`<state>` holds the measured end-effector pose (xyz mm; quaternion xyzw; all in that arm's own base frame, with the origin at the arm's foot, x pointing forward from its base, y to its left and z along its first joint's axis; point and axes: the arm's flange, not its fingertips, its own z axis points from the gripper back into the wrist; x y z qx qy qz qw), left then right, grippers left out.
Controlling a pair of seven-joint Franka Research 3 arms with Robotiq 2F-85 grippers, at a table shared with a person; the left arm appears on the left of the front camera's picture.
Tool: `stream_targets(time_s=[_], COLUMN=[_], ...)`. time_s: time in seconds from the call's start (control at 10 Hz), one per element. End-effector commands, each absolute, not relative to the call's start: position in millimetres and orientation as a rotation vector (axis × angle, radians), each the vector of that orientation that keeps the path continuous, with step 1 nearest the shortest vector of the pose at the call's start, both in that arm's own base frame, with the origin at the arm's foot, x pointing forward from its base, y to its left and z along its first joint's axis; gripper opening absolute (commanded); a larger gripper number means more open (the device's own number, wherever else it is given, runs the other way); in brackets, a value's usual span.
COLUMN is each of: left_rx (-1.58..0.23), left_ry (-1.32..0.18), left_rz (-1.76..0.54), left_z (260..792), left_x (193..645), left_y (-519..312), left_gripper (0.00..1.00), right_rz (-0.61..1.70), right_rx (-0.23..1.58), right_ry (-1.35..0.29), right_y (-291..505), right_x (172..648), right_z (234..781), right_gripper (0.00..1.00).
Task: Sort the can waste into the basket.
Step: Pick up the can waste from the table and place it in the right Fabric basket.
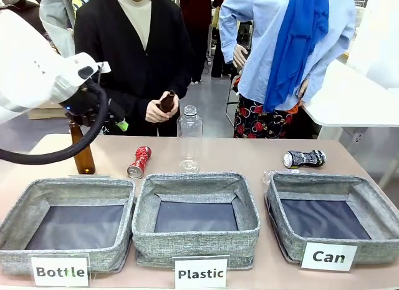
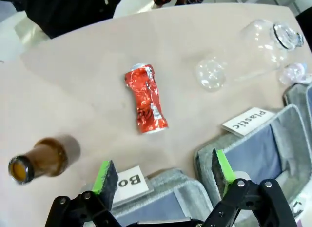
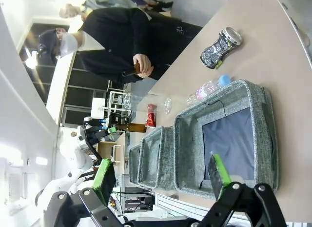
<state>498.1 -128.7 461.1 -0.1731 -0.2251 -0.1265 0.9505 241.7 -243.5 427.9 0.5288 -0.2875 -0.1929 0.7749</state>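
Plainly spread wide and empty: left fingers (image 2: 103,174) over the Bottle basket (image 2: 168,180) rim, red can (image 2: 146,104) lying on the table (image 2: 78,90) just beyond. Right fingers (image 3: 218,172) likewise wide and empty short of the Can basket (image 3: 243,88); black-and-white can (image 3: 220,48) on its side on the table past the far rim, outside.

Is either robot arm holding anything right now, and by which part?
Nothing is held. The left jaws stand open and empty short of the red can; the right jaws stand open and empty, the Can basket beyond them.
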Motion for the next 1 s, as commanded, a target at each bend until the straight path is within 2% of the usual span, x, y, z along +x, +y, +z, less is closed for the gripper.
stream_targets(time_s=[0.0,0.2,0.5,0.7,0.9], left_rx=[-0.396,-0.501,-0.546,-0.564,-0.727], left_ry=[-0.399,-0.394,-0.495,-0.57,-0.595], left_rz=[-0.256,-0.314,-0.422,-0.362,-0.279], left_z=[459.9,497.0,558.5,572.1,572.5], left_x=[509.8,470.0,347.7,298.1,262.7], left_y=[-135.7,-110.5,-23.2,39.9,131.1], left_gripper=[1.0,1.0,1.0,1.0,1.0], right_rz=[-0.397,-0.397,-0.397,-0.397,-0.397], right_rx=[1.155,1.155,1.155,1.155,1.155], right_ry=[-0.659,-0.659,-0.659,-0.659,-0.659], right_y=[-245.5,-245.5,-245.5,-245.5,-245.5], right_x=[244.3,244.3,244.3,244.3,244.3], right_z=[429.1,429.1,429.1,429.1,429.1], right_gripper=[1.0,1.0,1.0,1.0,1.0])
